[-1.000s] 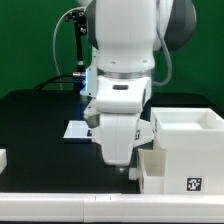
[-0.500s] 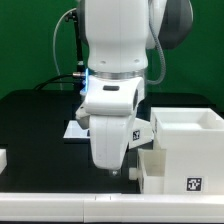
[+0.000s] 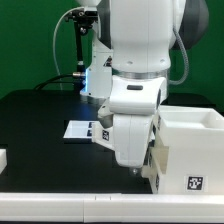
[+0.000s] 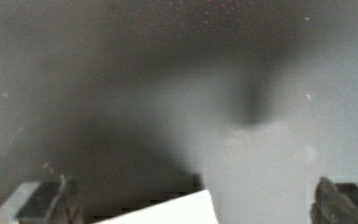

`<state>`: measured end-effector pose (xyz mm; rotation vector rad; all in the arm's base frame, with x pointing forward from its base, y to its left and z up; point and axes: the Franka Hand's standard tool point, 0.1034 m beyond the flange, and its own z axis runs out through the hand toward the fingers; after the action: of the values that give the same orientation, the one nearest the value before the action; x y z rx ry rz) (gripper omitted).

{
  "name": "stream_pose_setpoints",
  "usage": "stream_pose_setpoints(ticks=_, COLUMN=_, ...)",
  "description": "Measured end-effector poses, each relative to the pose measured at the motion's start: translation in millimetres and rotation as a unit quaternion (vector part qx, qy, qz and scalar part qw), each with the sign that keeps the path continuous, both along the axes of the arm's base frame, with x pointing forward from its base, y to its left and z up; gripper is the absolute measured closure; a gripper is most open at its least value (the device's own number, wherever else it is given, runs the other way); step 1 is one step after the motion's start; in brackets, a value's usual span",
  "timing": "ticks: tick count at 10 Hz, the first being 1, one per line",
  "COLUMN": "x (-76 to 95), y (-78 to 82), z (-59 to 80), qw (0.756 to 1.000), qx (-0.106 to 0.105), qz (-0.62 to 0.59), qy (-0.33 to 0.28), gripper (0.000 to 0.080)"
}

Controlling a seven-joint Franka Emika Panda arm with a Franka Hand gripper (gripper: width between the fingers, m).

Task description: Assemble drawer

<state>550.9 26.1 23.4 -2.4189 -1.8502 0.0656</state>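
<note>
My tool point(image 3: 138, 170) hangs low over the black table point(image 3: 40, 115), close against the tagged white drawer box point(image 3: 188, 172), on the side of it that faces the marker board point(image 3: 80, 130). Another white box point(image 3: 190, 122) stands just behind the drawer box. In the wrist view my fingers point(image 4: 30, 202) stand wide apart and grip nothing. A blurred white corner point(image 4: 167, 210) shows between them.

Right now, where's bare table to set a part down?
Free: black table between the marker board and the small white piece at the exterior view's left edge. Crowded: exterior view's right, where the gripper hangs beside the tagged white box and the open white box.
</note>
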Motion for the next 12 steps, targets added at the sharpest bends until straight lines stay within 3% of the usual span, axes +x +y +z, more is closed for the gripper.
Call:
stream_pose_setpoints(ticks=5, x=-0.5, y=-11.2, z=-1.4, qw=1.0, qx=-0.001, qz=-0.004, qy=0.003, gripper=0.0151)
stream_pose_setpoints(ticks=9, x=-3.7, y=-43.2, z=10.2, qw=1.0, qx=-0.005, qz=-0.009, qy=-0.003, gripper=0.0151)
stream_pose_setpoints(ticks=12, x=-4.2, y=-42.1, z=8.4, qw=1.0, qx=-0.004, qz=-0.009, qy=-0.002, gripper=0.0151)
